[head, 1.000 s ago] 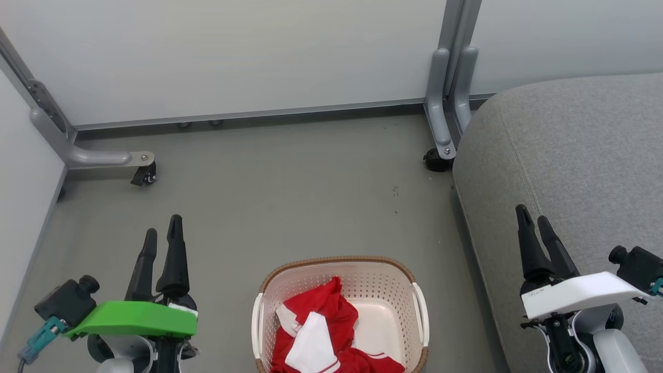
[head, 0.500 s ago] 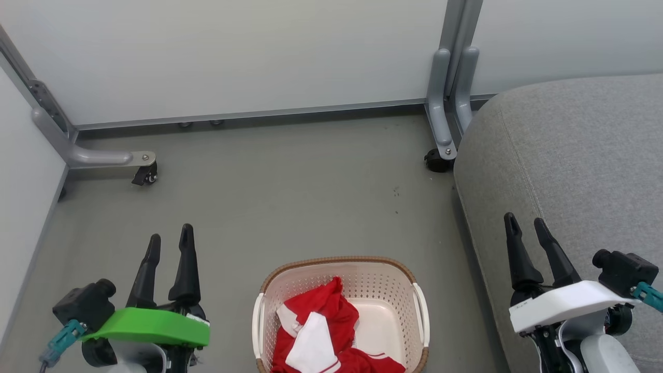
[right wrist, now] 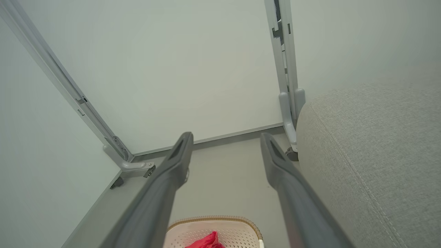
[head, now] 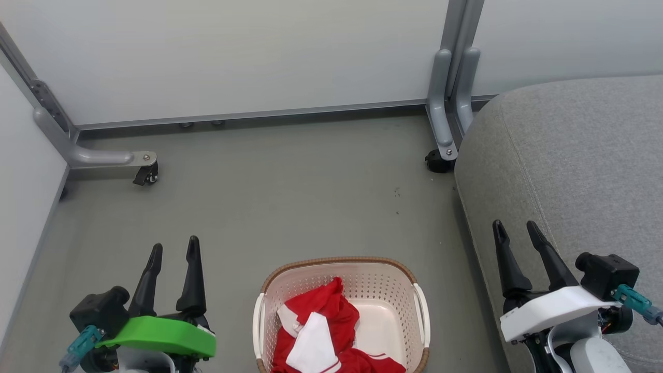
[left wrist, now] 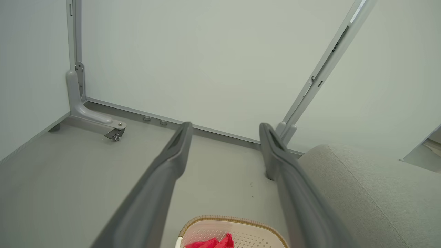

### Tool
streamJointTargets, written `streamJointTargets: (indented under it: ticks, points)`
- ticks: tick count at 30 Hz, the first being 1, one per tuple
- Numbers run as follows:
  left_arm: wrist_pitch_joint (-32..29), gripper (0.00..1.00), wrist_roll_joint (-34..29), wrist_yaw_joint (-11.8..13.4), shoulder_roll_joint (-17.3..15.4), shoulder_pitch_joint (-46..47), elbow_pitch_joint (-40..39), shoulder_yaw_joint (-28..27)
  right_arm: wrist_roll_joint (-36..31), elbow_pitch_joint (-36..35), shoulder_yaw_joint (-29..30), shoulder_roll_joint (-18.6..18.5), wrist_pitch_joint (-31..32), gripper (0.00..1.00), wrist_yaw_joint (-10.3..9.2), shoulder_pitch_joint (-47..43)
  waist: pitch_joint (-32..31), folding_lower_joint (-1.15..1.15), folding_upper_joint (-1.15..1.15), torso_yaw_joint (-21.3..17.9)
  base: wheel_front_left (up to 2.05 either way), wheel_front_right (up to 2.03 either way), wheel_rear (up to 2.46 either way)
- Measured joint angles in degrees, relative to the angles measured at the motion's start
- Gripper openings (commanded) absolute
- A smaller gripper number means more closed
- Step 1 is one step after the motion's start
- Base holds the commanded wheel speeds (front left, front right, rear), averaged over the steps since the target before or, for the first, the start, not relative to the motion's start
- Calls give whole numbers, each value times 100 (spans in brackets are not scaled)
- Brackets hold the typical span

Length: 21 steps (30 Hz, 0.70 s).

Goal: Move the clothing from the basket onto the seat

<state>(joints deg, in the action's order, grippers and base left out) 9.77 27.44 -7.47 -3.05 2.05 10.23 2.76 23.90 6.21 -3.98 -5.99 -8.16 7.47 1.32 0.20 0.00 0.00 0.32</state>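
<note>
Both left gripper (head: 175,243) and right gripper (head: 515,225) are hovering empty, fingers apart; clothing (head: 326,305) is lying in the basket (head: 339,259), so reaching down to grasp it is likely coming next.

The basket (head: 339,259) is set on the floor (head: 290,197), well apart from the panels (head: 233,57) stood along the floor's far edge. The clothing (head: 331,311) is heaped in the basket, toward its left side. The seat (head: 580,166) is placed just right of the basket.
</note>
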Motion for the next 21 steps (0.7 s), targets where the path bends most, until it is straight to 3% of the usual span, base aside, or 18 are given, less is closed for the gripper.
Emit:
streamJointTargets:
  ticks: [21]
  points:
    - [267,100,-1020,0,22,-10,432,15,-1015,-13,-63,43,51,100,1,-112,-37,0,0,35,0,0,0]
